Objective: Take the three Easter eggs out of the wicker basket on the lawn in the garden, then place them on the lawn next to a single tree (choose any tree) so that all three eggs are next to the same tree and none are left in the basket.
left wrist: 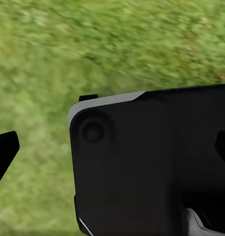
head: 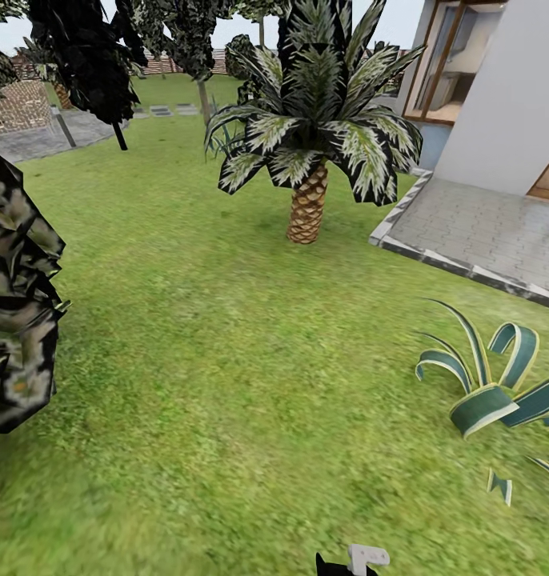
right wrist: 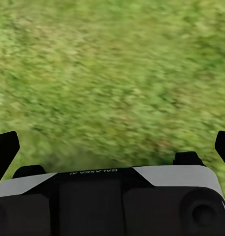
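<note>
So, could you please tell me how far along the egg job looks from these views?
Nothing looks done yet. The head view shows lawn, a short palm and a paved patio. Both wrist views look down on bare grass with the tools' fingertips apart and nothing between them. Finding the basket and moving all three eggs remain.

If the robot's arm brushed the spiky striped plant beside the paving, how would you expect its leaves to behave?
The striped plant's long, curling leaves would probably bend. It seems rooted in the lawn, so it likely wouldn't slide or tip.
</note>
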`<state>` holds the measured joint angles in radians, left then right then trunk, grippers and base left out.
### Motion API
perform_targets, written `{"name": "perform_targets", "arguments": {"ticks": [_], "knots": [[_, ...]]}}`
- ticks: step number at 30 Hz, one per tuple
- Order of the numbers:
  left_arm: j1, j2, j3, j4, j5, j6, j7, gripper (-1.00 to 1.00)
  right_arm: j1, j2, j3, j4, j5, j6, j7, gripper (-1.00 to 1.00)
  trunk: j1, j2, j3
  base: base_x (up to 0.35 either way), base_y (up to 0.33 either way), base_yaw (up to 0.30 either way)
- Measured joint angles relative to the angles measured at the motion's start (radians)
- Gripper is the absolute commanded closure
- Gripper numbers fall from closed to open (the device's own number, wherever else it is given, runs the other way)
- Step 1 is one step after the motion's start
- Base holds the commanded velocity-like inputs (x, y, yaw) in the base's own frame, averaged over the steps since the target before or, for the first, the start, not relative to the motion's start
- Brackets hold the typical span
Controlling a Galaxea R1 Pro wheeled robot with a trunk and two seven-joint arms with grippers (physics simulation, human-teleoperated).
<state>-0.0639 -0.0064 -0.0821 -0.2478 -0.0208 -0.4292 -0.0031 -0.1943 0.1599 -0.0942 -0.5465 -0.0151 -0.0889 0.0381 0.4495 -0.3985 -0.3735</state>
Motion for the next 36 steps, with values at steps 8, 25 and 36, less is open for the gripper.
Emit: {"name": "perform_targets", "arguments": {"ticks": [8,25,36], "knots": [[0.0,0.0,0.0,0.0,-0.001,0.0,0.0,-1.0,0.0,0.003,0.002,0.001,0.001,0.0,0.019,-1.0,0.0,0.0,0.008,0.0,0.0,0.0],[0.0,0.0,0.0,0.0,-0.002,0.0,-0.001,-1.0,0.0,0.006,0.003,0.0,0.0,0.012,0.023,-1.0,0.0,0.0,0.016,0.0,0.0,0.0],[0.0,0.0,0.0,0.0,-0.004,0.0,-0.001,-1.0,0.0,0.007,0.018,0.019,0.003,0.005,0.028,-1.0,0.0,0.0,0.025,0.0,0.0,0.048]]}}
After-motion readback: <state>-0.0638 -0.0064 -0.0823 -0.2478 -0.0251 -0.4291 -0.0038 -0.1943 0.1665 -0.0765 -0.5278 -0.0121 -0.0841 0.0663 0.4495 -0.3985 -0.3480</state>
